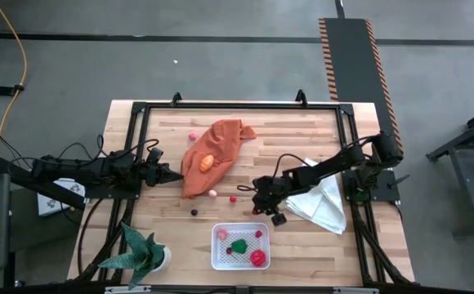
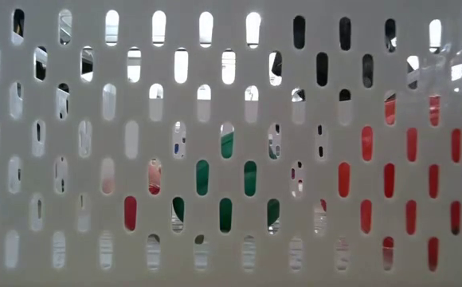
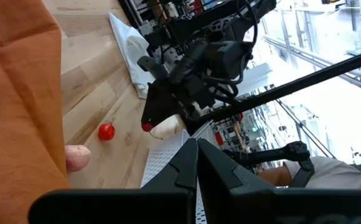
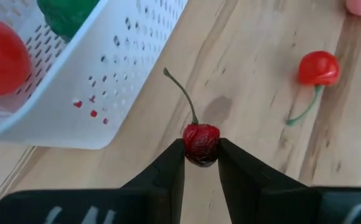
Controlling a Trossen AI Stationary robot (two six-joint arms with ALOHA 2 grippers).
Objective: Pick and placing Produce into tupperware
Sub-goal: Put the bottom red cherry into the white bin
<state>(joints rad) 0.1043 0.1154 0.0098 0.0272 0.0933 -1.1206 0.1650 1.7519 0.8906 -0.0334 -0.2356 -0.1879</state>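
Observation:
The tupperware (image 1: 240,246), a small white perforated container, sits near the table's near edge and holds green and red produce. Its wall (image 4: 106,74) fills the low view. My right gripper (image 1: 257,206) hovers just beyond its far edge, shut on a dark red cherry (image 4: 201,143). Loose produce lies on the wood: a red cherry (image 4: 317,68), a pink piece (image 1: 212,193), a dark berry (image 1: 194,211), another pink piece (image 1: 192,135). An orange piece (image 1: 207,162) rests on the orange cloth (image 1: 212,151). My left gripper (image 1: 172,175) waits shut at the cloth's left edge. My right gripper pinches the dark red cherry's round body (image 4: 201,149) between its two fingertips (image 4: 171,165). The stem (image 4: 182,90) sticks out forward, away from the fingers. The cherry's shadow falls on the wood a little apart from it, so it looks lifted clear.
A white folded cloth (image 1: 323,200) lies under my right arm at the table's right. A potted plant (image 1: 143,253) stands at the near left corner. Bare wood shows between the orange cloth and the container. A black frame (image 1: 237,104) runs along the table's far edge.

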